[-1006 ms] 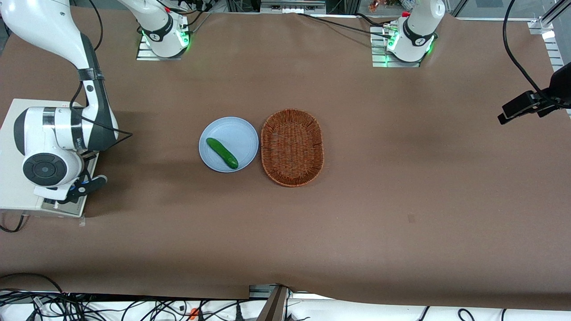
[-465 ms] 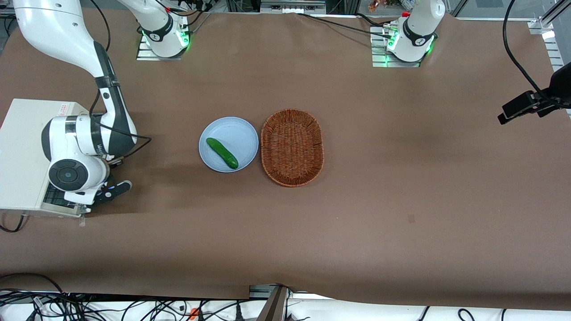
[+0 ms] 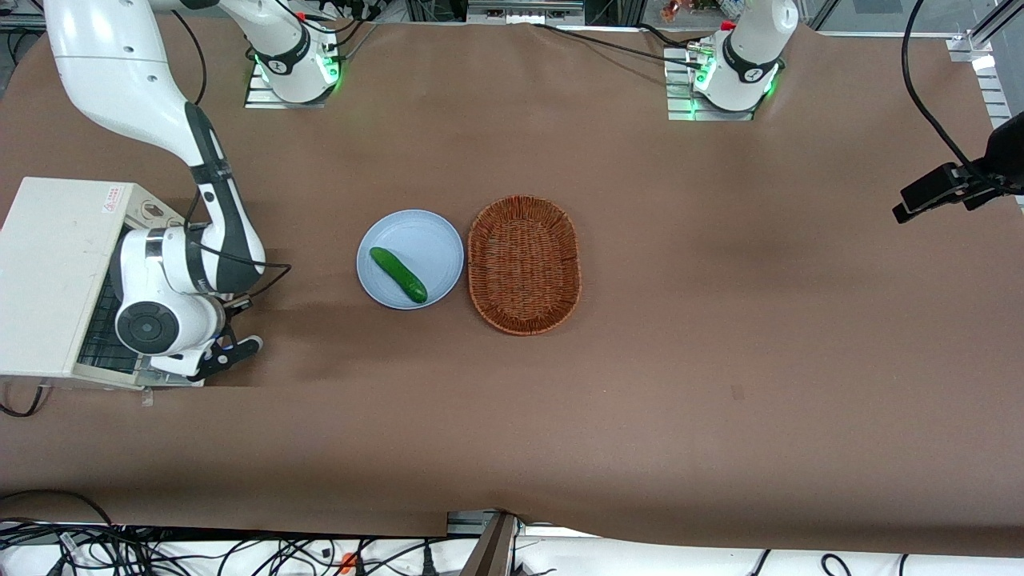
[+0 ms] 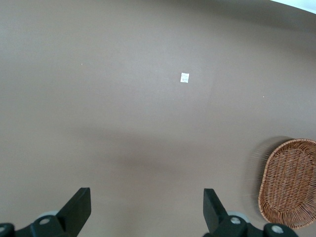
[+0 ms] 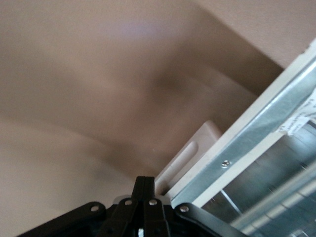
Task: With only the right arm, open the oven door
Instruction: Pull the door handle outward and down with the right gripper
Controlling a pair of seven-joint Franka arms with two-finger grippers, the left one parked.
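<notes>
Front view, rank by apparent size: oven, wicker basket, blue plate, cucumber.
1. oven, largest even with the right arm covering part of it
2. wicker basket
3. blue plate
4. cucumber, lying on the plate

The pincer is at the oven's open front, fingers shut.

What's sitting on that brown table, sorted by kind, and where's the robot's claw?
Ovens: 1
Plates: 1
Cucumbers: 1
Baskets: 1
Total: 4
The gripper, fingers pressed together, is at the oven door.
</notes>
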